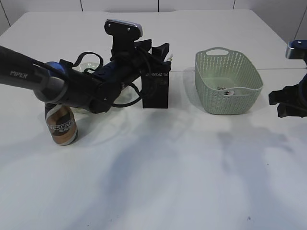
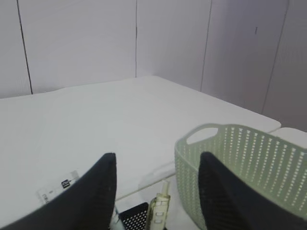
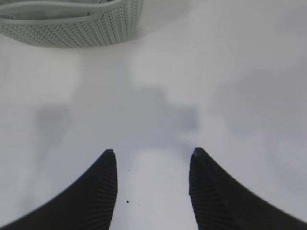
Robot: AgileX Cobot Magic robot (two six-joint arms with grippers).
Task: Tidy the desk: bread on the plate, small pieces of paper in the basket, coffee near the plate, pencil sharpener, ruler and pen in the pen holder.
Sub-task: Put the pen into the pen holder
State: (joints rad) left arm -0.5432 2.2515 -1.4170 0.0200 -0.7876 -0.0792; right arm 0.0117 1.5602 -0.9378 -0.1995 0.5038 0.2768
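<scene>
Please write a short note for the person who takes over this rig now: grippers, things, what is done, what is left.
Left gripper: open, empty, over the pen holder.
Right gripper: open, empty, above bare desk by the basket.
Done: paper bits in basket; ruler and a pale stick-like item stand in holder; coffee near the plate.
Bread: hidden behind left arm, check it.

Pale green perforated basket (image 1: 228, 81), black pen holder (image 1: 156, 91)

basket (image 1: 228, 81): perforated matt plastic | pen holder (image 1: 156, 88): black mesh metal | desk (image 1: 158, 167): smooth white
</scene>
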